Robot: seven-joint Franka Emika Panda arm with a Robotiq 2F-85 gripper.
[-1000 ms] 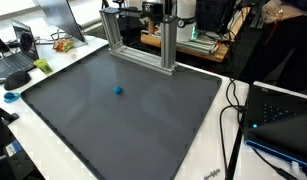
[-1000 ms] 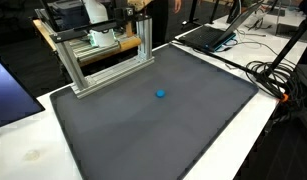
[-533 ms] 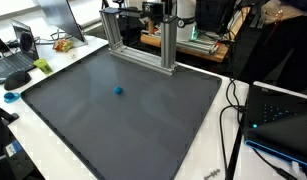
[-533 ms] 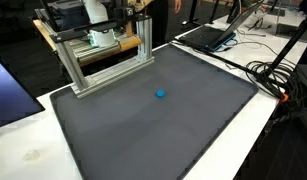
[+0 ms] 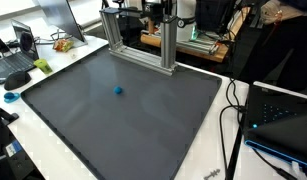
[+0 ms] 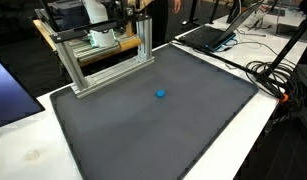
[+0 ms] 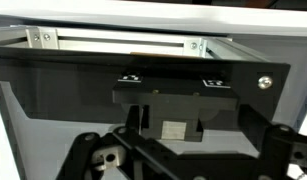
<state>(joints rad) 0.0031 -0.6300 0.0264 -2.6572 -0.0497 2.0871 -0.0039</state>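
Right now I am holding my claw spread wide and empty, facing the silver aluminium frame. The small blue ball is lying alone on the dark grey mat covering the tabletop. I judge I am already over the black block on top of the frame, lowering my open claw around it.

A ball lies on the mat, well apart from the aluminium frame standing at its far edge; a laptop sits beside the mat.
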